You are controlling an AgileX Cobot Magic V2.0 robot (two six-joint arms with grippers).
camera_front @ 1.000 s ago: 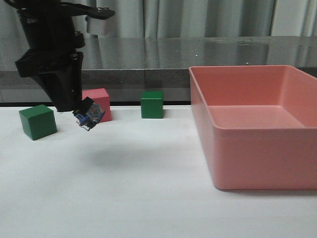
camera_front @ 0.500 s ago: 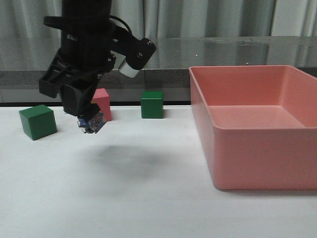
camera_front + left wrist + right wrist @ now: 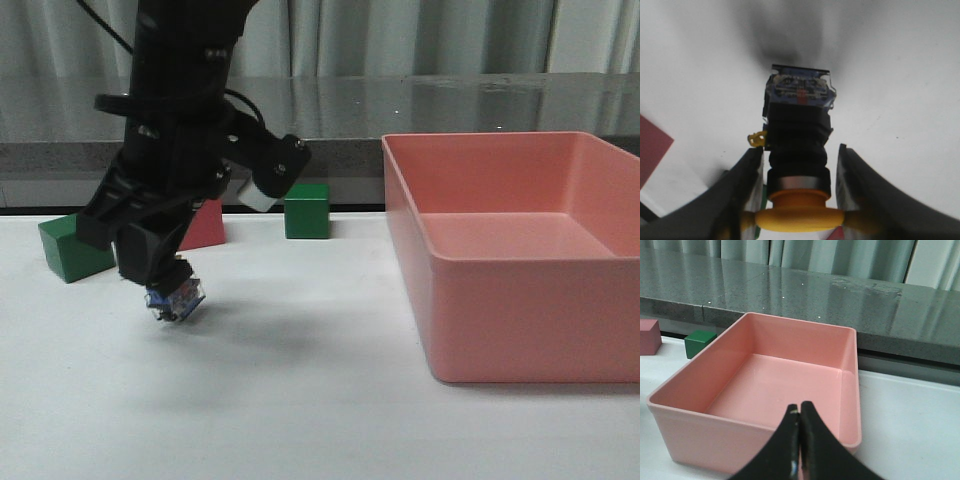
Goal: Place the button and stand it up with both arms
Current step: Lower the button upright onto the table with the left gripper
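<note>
My left gripper [image 3: 168, 288] is shut on the button [image 3: 176, 301], which hangs tilted with its blue-and-clear base close over the white table, left of centre. In the left wrist view the two fingers [image 3: 747, 187] clamp the yellow-orange cap [image 3: 800, 218]. The black body and the blue base [image 3: 800, 91] point away toward the table, with a dark shadow just beyond. Whether the base touches the table I cannot tell. My right gripper [image 3: 800, 409] is shut on nothing, hovering by the near wall of the pink bin [image 3: 760, 390]. It is out of the front view.
A large pink bin [image 3: 480, 330] fills the right side. Behind the left arm stand a green cube [image 3: 62, 248], a pink cube [image 3: 208, 226] and another green cube [image 3: 306, 210]. A grey-white module [image 3: 256, 196] sticks out from the left wrist.
The left arm has come down with the button, from level with the cubes to just over the table. The cubes and bin have not moved.
</note>
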